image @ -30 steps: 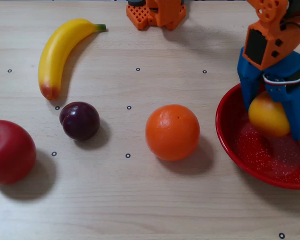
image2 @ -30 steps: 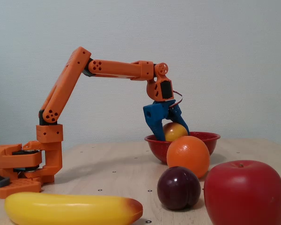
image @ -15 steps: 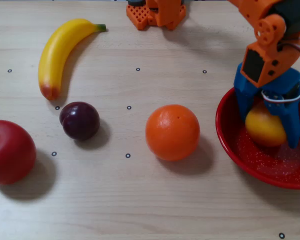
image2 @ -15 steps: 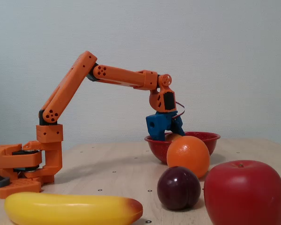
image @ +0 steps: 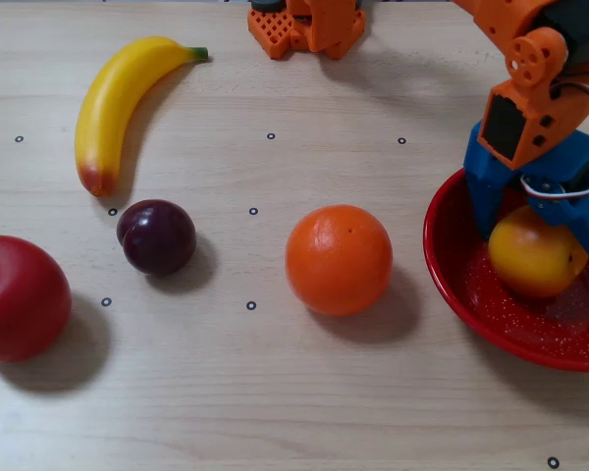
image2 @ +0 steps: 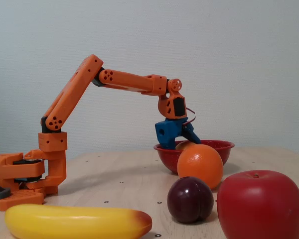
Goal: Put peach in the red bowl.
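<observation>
The peach (image: 533, 260), yellow-orange with a red blush, lies inside the red bowl (image: 452, 289) at the right edge of a fixed view. My gripper (image: 547, 250) hangs over the bowl, and its blue fingers (image: 485, 201) are spread to either side of the peach, so it is open. In the side-on fixed view the gripper (image2: 181, 140) dips into the red bowl (image2: 225, 148), and only a sliver of the peach (image2: 184, 145) shows above the rim behind the orange.
An orange (image: 339, 259) sits just left of the bowl. Further left lie a dark plum (image: 157, 236), a red apple (image: 20, 297) and a banana (image: 118, 98). The arm's orange base (image: 304, 25) stands at the table's far edge.
The gripper came down into the bowl with the peach, then its fingers spread apart. The peach now rests on the bowl's bottom, released.
</observation>
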Available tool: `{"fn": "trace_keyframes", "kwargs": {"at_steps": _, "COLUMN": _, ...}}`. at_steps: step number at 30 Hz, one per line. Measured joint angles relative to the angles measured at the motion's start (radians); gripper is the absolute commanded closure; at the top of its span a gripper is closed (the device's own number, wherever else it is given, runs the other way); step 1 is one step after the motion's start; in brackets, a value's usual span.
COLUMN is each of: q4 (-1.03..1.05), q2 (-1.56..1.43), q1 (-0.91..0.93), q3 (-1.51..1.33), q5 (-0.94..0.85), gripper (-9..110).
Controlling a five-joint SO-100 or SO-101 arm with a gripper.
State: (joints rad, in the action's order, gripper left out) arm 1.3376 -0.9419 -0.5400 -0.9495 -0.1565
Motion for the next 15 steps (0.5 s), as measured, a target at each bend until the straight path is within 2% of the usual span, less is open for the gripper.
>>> {"fn": "trace_keyframes", "kwargs": {"at_steps": 12, "q4": 0.147, "q2": -0.213, "q1": 0.037, "q3": 0.041, "q5": 0.002, "gripper": 55}}
{"fn": "trace_keyframes", "kwargs": {"at_steps": 15, "q4": 0.189, "q2": -0.244, "q1": 0.072, "q3": 0.041, "q5": 0.002, "gripper": 59}}
